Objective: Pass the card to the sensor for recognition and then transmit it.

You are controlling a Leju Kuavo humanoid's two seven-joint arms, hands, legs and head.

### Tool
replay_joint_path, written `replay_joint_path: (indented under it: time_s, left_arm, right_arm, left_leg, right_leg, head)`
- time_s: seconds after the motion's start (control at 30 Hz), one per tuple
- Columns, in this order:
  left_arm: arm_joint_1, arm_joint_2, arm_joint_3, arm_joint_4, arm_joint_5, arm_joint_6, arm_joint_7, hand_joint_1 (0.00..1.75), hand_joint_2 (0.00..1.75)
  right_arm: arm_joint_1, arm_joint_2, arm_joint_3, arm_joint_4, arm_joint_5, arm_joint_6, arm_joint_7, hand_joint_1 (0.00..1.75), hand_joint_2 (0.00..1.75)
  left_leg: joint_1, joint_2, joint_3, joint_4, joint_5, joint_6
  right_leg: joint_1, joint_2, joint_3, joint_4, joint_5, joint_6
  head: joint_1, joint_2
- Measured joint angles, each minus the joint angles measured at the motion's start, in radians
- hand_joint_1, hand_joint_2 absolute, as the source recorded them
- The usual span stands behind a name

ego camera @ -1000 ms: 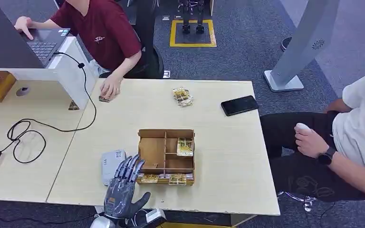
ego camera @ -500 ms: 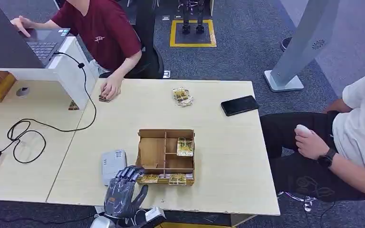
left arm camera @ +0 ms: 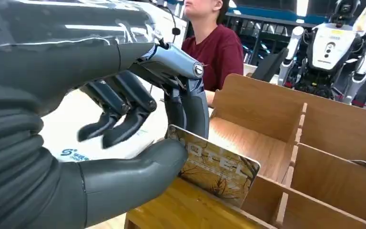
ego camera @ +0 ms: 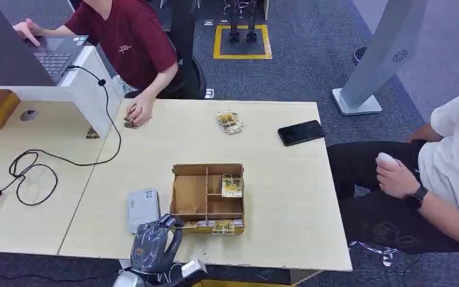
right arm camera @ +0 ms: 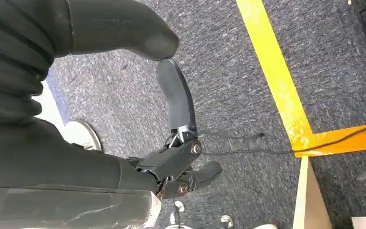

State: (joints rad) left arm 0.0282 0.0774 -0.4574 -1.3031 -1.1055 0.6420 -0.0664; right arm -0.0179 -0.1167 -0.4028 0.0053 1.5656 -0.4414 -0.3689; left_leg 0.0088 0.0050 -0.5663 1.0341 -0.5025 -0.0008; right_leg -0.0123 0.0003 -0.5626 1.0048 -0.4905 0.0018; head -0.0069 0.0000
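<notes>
One card (left arm camera: pixel 213 168) is pinched between my left hand's (ego camera: pixel 153 242) thumb and fingers (left arm camera: pixel 190 107); lifting crookedly could snag it on the wooden box (ego camera: pixel 237 170) wall beside my hand.

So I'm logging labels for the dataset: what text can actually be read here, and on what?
"OTEL", partly hidden, on the card the left hand pinches.
A blue logo on the white sensor: too blurred to read.
Print on the other cards, shirt and sensor label: too small.
</notes>
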Motion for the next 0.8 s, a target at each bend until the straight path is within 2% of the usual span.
replay_joint_path:
  time_s: [0.2, 0.33, 0.43, 0.6, 0.8]
  left_arm:
    - [0.002, 0.000, 0.000, -0.004, 0.030, -0.003, -0.012, 1.75, 1.75]
    - [0.013, 0.002, 0.000, -0.039, 0.102, -0.034, -0.052, 1.75, 1.75]
    - [0.019, 0.014, 0.000, -0.156, 0.152, -0.085, -0.091, 1.75, 1.75]
    - [-0.024, 0.082, -0.004, -0.408, 0.215, -0.199, -0.088, 1.75, 1.75]
    - [-0.038, 0.125, -0.006, -0.525, 0.223, -0.194, -0.101, 1.75, 1.75]
  right_arm:
    - [0.000, 0.001, 0.000, 0.000, 0.000, 0.000, 0.005, 0.00, 1.75]
    - [0.001, 0.003, 0.000, 0.000, 0.000, -0.003, 0.005, 0.00, 1.75]
    - [0.002, 0.007, 0.000, 0.000, 0.000, -0.006, 0.006, 0.00, 1.75]
    - [0.004, 0.013, 0.000, 0.000, 0.000, -0.006, 0.008, 0.00, 1.75]
    - [0.005, 0.014, 0.000, 0.000, 0.000, -0.006, 0.008, 0.00, 1.75]
  left_leg:
    - [0.000, 0.000, 0.000, 0.000, 0.000, 0.000]
    - [0.000, 0.000, 0.000, 0.000, 0.000, 0.000]
    - [0.000, 0.000, 0.000, 0.000, 0.000, 0.000]
    - [0.000, 0.000, 0.000, 0.000, 0.001, 0.000]
    - [0.000, 0.000, 0.001, 0.000, 0.001, -0.001]
  right_leg:
    - [0.000, 0.000, 0.000, 0.000, 0.000, 0.000]
    - [0.000, 0.000, 0.000, 0.000, 0.000, 0.000]
    - [0.000, 0.000, 0.000, 0.000, 0.000, 0.000]
    - [0.000, 0.000, 0.000, 0.000, 0.001, -0.001]
    - [0.000, 0.000, 0.000, 0.001, 0.001, -0.001]
  head:
    - [0.000, 0.000]
    - [0.000, 0.000]
    - [0.000, 0.000]
    - [0.000, 0.000]
    - [0.000, 0.000]
